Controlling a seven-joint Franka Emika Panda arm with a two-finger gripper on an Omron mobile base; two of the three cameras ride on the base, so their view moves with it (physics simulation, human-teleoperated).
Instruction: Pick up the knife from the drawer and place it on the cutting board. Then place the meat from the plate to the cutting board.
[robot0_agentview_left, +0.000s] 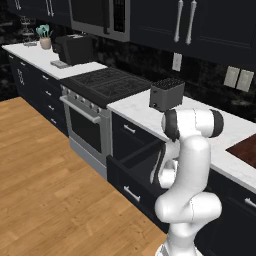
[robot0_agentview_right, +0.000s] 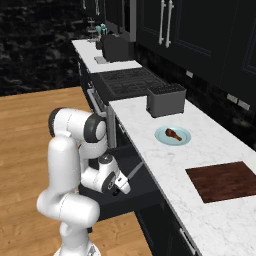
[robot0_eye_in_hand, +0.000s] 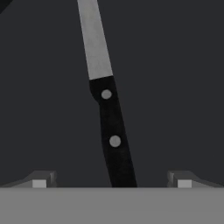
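The knife (robot0_eye_in_hand: 111, 131) lies on the dark floor of the open drawer (robot0_agentview_right: 142, 197), black riveted handle toward me and grey blade pointing away. My gripper (robot0_eye_in_hand: 111, 181) hovers right over the handle, open, one fingertip (robot0_eye_in_hand: 40, 180) on each side and nothing held. From the right base view my gripper (robot0_agentview_right: 123, 188) reaches down into the drawer, the blade (robot0_agentview_right: 136, 171) showing beside it. The drawer (robot0_agentview_left: 131, 172) stands pulled out below the counter. The meat (robot0_agentview_right: 173, 133) rests on the pale blue plate (robot0_agentview_right: 184, 138). The cutting board (robot0_agentview_right: 225, 181) lies bare further right on the counter.
A dark knife block (robot0_agentview_right: 166, 100) stands on the white counter (robot0_agentview_right: 150, 150) behind the plate. The stove (robot0_agentview_left: 102, 85) and oven are left of the drawer. Dark wall cabinets (robot0_agentview_left: 200, 25) hang above. Wooden floor (robot0_agentview_left: 45, 190) stretches to the left.
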